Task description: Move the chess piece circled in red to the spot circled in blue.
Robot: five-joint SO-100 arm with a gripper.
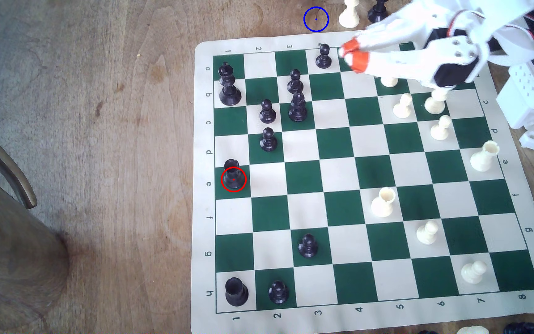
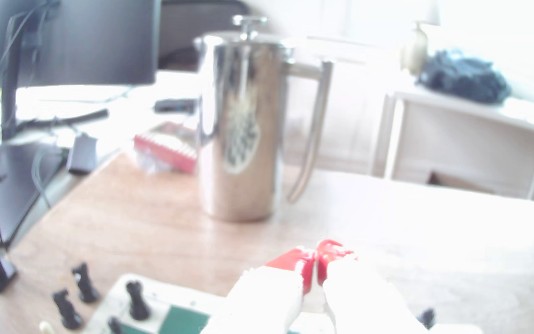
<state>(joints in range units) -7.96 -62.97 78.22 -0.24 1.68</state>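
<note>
On the e1 square, at the exterior view's left edge of the chess mat [image 1: 513,316], stands the black rook [image 1: 233,175] inside its red ring. It looks like light, rigid plastic, smooth enough to slip, so the narrow waist below the notched top seems the best hold (the flared base would likely wedge the pads apart). The blue-ringed spot [image 1: 316,19] is bare wood on the counter [image 1: 98,128], just past the mat's far edge and near a cream piece [image 1: 349,14]. The end effector [image 1: 349,54] hovers well away by row a, clenched with nothing between its red tips. A steel carafe [image 2: 240,128] stands on the counter beyond the mat.
</note>
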